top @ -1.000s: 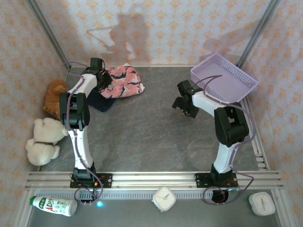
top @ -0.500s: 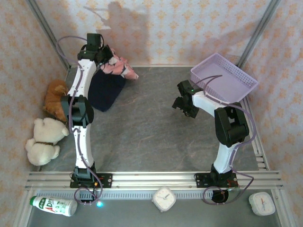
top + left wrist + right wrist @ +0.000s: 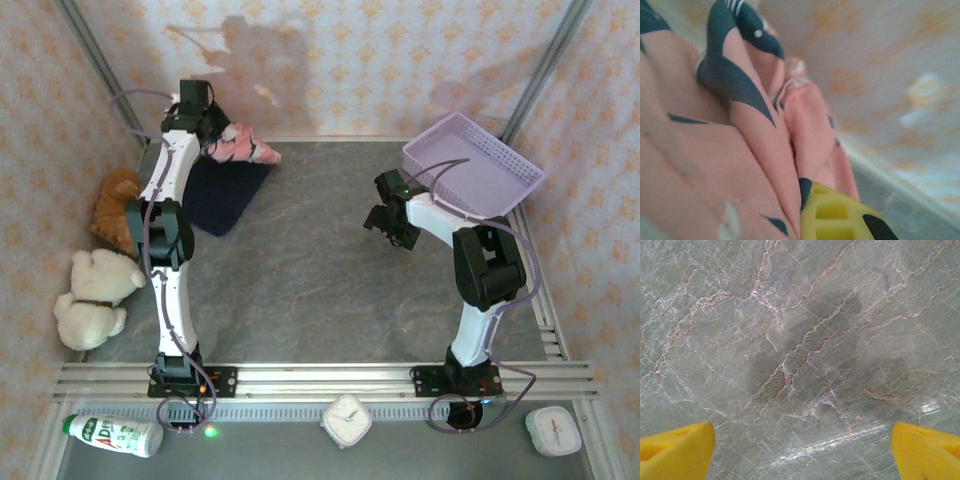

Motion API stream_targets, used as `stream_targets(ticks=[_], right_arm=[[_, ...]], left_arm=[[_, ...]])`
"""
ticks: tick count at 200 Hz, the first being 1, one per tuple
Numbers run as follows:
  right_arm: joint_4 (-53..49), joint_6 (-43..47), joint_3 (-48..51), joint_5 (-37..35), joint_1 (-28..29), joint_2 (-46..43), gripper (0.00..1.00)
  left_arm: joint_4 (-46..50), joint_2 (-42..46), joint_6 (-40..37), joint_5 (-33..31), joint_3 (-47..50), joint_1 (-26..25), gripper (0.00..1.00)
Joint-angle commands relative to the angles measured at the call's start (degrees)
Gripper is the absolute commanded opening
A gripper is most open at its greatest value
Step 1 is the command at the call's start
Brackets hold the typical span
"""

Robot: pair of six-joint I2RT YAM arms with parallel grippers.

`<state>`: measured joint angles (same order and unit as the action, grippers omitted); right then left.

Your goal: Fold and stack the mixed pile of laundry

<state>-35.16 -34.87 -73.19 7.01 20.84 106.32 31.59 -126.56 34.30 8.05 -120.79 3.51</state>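
Grey surface | left claw clamped on pink garment, bunched just right of it, tip pointing right along wall | navy garment flat below, long axis near-far | right claw wide, empty

Salmon-pink shark-print garment, navy garment

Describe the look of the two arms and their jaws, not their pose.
Both arms match: the left arm and the right arm have white shells on the long links, black joint housings and black bases. A thin purplish-grey cable loops along each. The jaws are yellow plastic; the left shows moulded square recesses.
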Motion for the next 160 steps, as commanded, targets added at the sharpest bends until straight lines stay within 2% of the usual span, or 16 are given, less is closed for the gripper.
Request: stream_targets(ticks=[1, 18, 24, 29, 32, 36, 44, 48, 78, 95, 109, 121, 136, 148, 157, 160], right_arm=[[-0.8, -0.7, 0.3, -1.7, -0.1, -1.5, 0.90], [-0.6, -0.8, 0.1, -1.3, -0.1, -1.2, 0.90], [-0.5, -0.8, 0.0, -1.0, 0.0, -0.9, 0.90], [-0.6, -0.7, -0.1, -0.8, 0.0, -0.8, 0.90], [-0.5, -0.7, -0.2, -0.7, 0.0, -0.8, 0.90], [-0.5, -0.8, -0.2, -0.5, 0.0, -0.6, 0.90], [-0.4, -0.7, -0.4, -0.4, -0.1, -0.5, 0.90], [-0.3, -0.7, -0.4, -0.2, 0.0, -0.4, 0.90], [-0.1, -0.7, -1.1, 0.3, -0.1, 0.0, 0.90], [-0.1, -0.6, -1.2, 0.4, 0.0, -0.1, 0.90], [0.0, -0.6, -1.2, 0.5, 0.0, -0.4, 0.90], [-0.1, -0.6, -1.2, 0.6, 0.0, -0.5, 0.90], [-0.6, -0.5, -1.3, 0.2, 0.0, -0.8, 0.90], [-0.9, -0.3, -1.3, -0.3, 0.1, -1.1, 0.90], [-1.1, -0.1, -1.3, -0.8, 0.0, -1.7, 0.90], [-1.2, 0.0, -1.3, -1.0, 0.0, -1.9, 0.90]], left_arm=[[-6.0, 9.8, 1.0, -0.7, 14.9, 1.1, 0.00], [-8.7, 16.4, 2.9, -0.2, 28.2, 1.6, 0.00], [-9.4, 19.7, 2.4, -1.5, 32.3, 1.7, 0.10], [-9.3, 21.7, 2.0, -2.8, 34.8, 1.7, 0.31], [-8.9, 22.8, 1.9, -3.7, 36.5, 1.8, 0.51], [-8.0, 24.1, 2.0, -5.0, 38.1, 1.9, 0.68], [-5.4, 26.0, 1.8, -7.5, 40.3, 2.3, 0.97], [-4.1, 26.5, 1.3, -8.0, 41.0, 2.5, 1.00], [5.5, 28.4, -0.8, -8.8, 43.4, 4.2, 1.00], [4.3, 31.6, -1.3, -8.1, 45.2, 4.2, 0.99], [0.4, 33.4, -1.6, -5.2, 45.8, 4.2, 0.93], [-4.2, 33.1, -1.5, -0.9, 45.4, 4.2, 0.76], [-9.3, 30.5, -0.1, 4.5, 43.7, 4.1, 0.38], [-12.3, 27.2, 0.5, 7.4, 41.9, 4.0, 0.21], [-13.3, 24.5, 0.7, 7.7, 40.9, 3.8, 0.04], [-13.6, 23.7, 0.6, 7.8, 40.6, 3.8, 0.01]])
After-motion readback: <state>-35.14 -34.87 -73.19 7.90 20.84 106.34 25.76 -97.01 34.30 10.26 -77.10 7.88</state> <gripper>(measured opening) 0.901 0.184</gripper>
